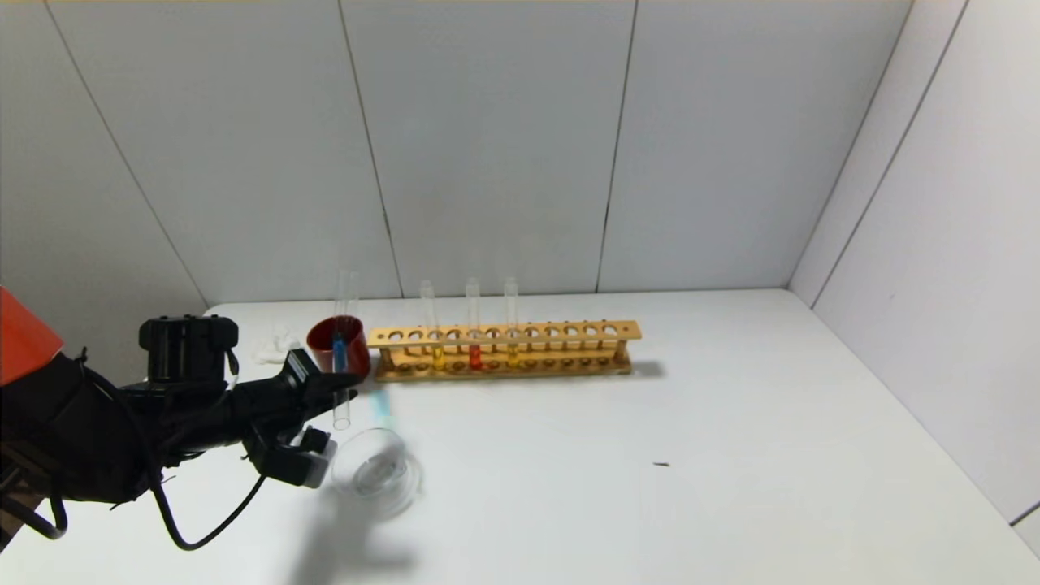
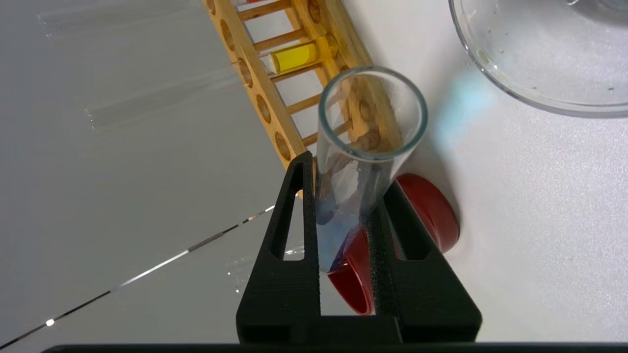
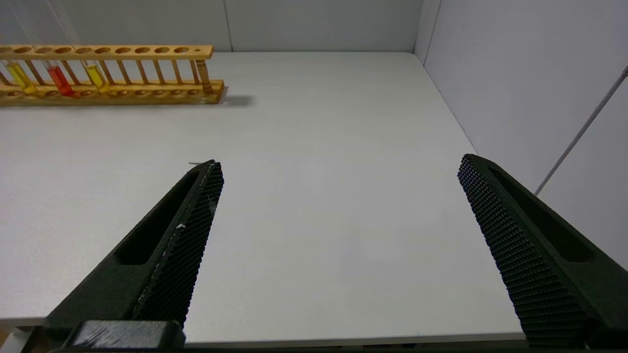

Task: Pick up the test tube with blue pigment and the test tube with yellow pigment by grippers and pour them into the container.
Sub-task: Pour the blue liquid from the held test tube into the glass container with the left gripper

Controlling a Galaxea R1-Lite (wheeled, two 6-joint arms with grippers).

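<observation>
My left gripper (image 1: 337,383) is shut on the test tube with blue pigment (image 1: 340,357). It holds the tube tilted above the table, just behind the clear glass container (image 1: 378,471). The tube's open mouth points toward the container side and the blue liquid sits at its closed end. In the left wrist view the tube (image 2: 353,171) sits between my fingers (image 2: 301,206), with the container's rim (image 2: 490,68) beyond. Two tubes with yellow pigment (image 1: 437,357) (image 1: 512,354) stand in the wooden rack (image 1: 569,331). My right gripper (image 3: 339,162) is open and empty over bare table.
A dark red cup (image 1: 337,335) stands just behind the held tube, left of the rack. A red-orange tube (image 1: 475,356) stands between the yellow ones. A white crumpled thing (image 1: 276,345) lies at the back left. Grey walls enclose the table.
</observation>
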